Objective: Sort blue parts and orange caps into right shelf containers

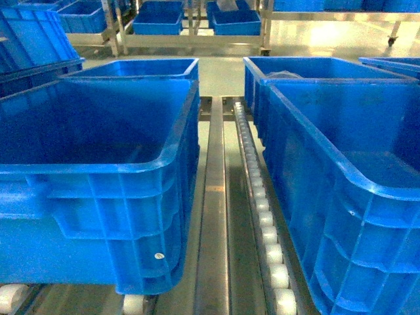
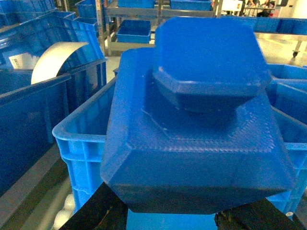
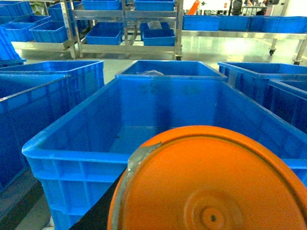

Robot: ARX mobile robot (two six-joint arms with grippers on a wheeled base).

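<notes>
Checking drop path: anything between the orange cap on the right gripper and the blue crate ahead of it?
Nothing visible. In the right wrist view the orange cap sits just short of the blue crate, whose open interior shows only a bare floor. The near rim is the only edge to pass.

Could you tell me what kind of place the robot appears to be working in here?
Probably a factory or warehouse sorting area: large blue crates sit either side of a roller conveyor track, with metal racks of more blue bins behind on a glossy floor.
</notes>
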